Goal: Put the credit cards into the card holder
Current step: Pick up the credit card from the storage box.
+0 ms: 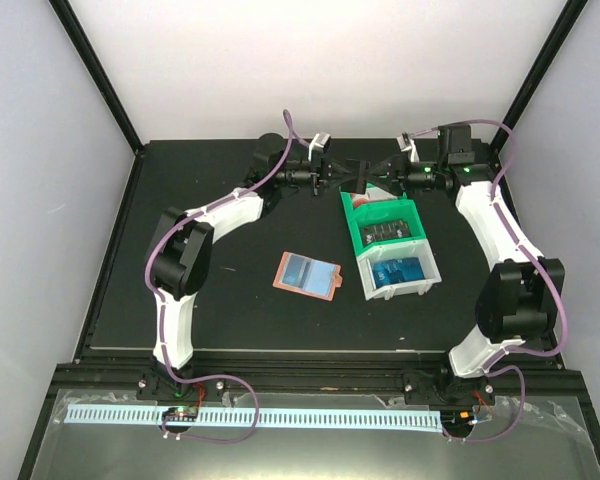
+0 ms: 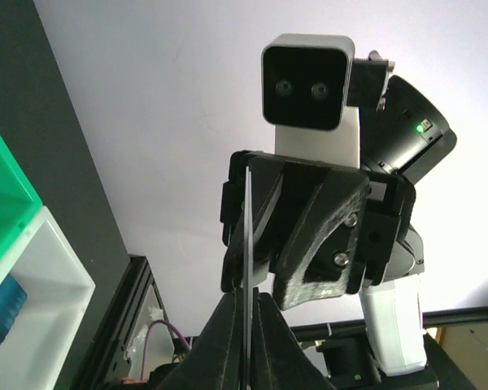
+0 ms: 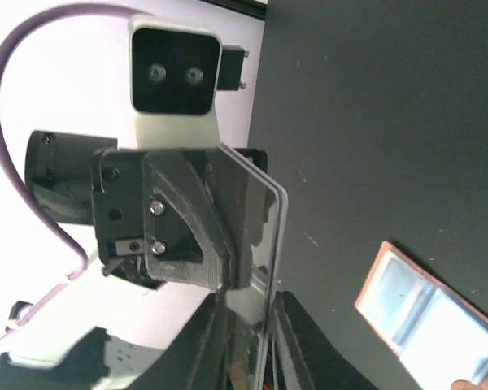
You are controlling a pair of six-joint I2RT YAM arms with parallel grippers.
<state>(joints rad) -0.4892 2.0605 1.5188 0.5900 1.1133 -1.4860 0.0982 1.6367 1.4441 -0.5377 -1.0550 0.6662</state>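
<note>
Thin glossy plastic credit card (image 3: 270,244): mid-air, in handover. Left pincer (image 2: 247,317) clamps it; right pincer (image 3: 252,333) flanks it (grip unclear). Open salmon leather card holder (image 1: 307,273) lies on black bench (image 1: 240,320); next move, likely: carry card there.

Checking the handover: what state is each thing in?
left gripper: shut on the card
right gripper: slightly open around it
card: in mid-air between both grippers
card holder: open, flat on the table
tray: dark cards in green compartment, blue cards in white
</note>
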